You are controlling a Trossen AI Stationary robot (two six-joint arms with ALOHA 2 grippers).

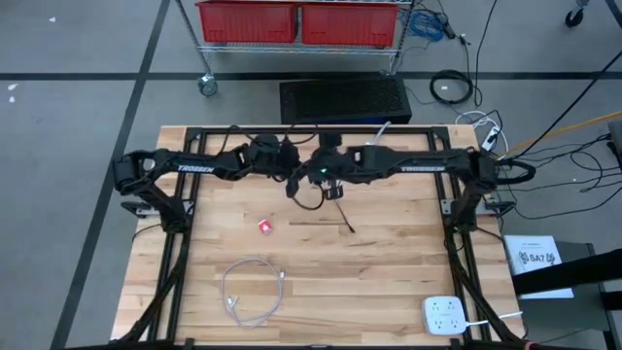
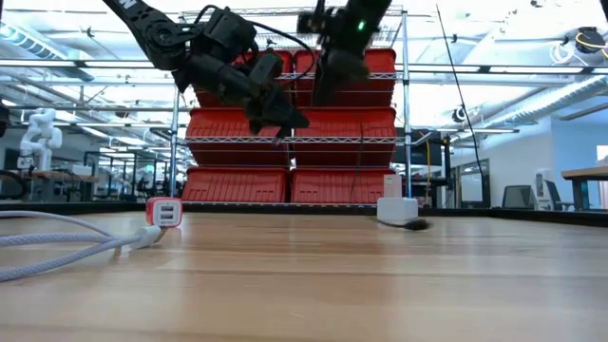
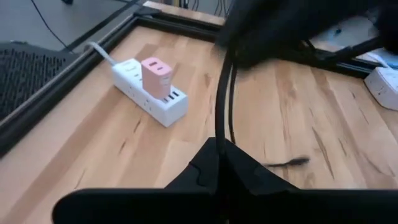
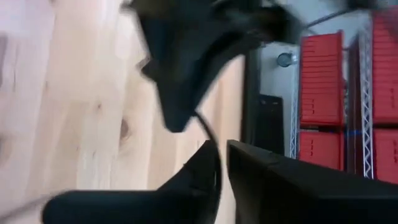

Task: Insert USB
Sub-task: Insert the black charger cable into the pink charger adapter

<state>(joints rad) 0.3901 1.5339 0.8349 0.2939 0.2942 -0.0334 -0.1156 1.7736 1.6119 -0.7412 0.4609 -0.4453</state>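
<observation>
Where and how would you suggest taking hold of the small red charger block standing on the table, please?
Take the red charger block by its body, coming straight down from above. It stands alone on the wooden table with bare wood all round it, so nothing blocks a vertical approach. The low view shows ports on its front face. Pinching across the two plain sides should keep those ports free.

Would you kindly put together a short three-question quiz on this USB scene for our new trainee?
1. True or false: the white cable lies looped on the table, with no gripper on it.
2. Where is the white power strip? A) under the grippers B) near the table corner on the right arm's side C) beside the left arm's base
3. What do the left gripper and right gripper hold between them, raised above the table?
Key: 1 true; 2 B; 3 the black cable.
</observation>
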